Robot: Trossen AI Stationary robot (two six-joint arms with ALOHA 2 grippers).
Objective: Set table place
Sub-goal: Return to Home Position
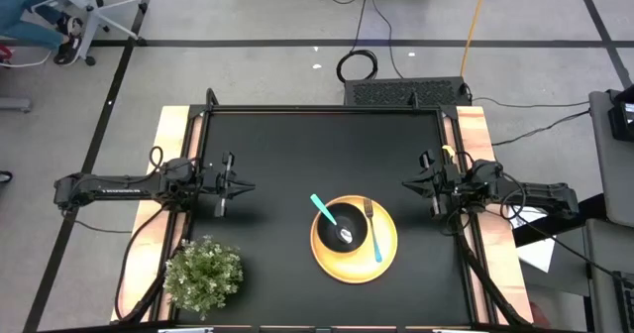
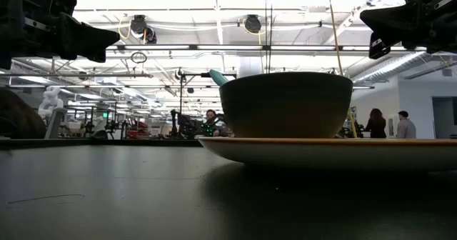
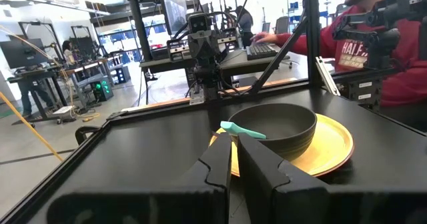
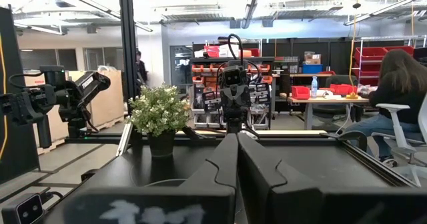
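Note:
A round yellow plate (image 1: 388,257) lies on the black table (image 1: 287,145), right of centre near the front. A black bowl (image 1: 337,224) stands on the plate (image 3: 333,147). The spoon's head lies in the bowl (image 3: 273,127), and its teal handle (image 1: 321,209) leans over the rim toward the far left. The fork (image 1: 372,230) lies flat on the plate, right of the bowl. My left gripper (image 1: 248,186) hovers shut at the table's left. My right gripper (image 1: 406,183) hovers shut at the right. Both point level toward the middle and hold nothing.
A green bushy potted plant (image 1: 203,272) stands at the table's near left corner, beside the wooden strip. Wooden strips (image 1: 477,135) run along the left and right sides. People sit and stand in the room beyond the table.

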